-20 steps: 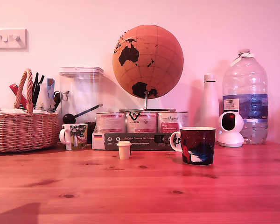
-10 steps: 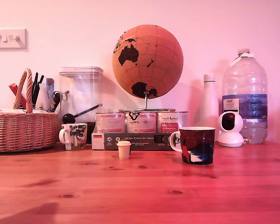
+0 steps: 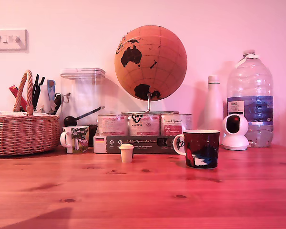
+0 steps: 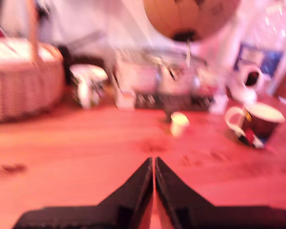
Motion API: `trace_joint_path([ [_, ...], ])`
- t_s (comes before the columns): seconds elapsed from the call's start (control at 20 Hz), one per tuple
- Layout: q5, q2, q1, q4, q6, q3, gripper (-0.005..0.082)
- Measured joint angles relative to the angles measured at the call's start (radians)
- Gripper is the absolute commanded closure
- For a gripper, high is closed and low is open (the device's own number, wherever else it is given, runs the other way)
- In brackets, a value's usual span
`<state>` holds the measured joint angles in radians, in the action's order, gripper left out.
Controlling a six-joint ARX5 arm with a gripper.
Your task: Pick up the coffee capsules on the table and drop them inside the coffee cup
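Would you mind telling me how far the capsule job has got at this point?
Nothing looks done: the cream capsule stands on the table, apart from the dark mug. Nothing is in hand; the gripper looks shut and empty, short of the capsule. Picking and dropping remain. No brown capsule shows.

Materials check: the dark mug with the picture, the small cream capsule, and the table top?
Dark navy mug with a picture and white handle: looks like glazed ceramic, going by its glossy printed wall and pale rim. Small cream capsule: matte, probably plastic or coated aluminium; too small to tell. Table top: wood, with visible grain and knots and a slight satin sheen.
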<state>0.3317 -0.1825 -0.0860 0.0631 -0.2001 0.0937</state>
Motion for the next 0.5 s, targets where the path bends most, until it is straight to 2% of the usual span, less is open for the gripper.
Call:
trace_joint_path([
  [0.15, -0.005, -0.084, -0.051, -0.045, 0.013, 0.016, 0.0793],
  [0.3, -0.043, -0.167, -0.097, -0.100, 0.039, 0.018, 0.0793],
  [0.5, -0.101, -0.277, -0.179, -0.211, 0.046, 0.020, 0.0793],
])
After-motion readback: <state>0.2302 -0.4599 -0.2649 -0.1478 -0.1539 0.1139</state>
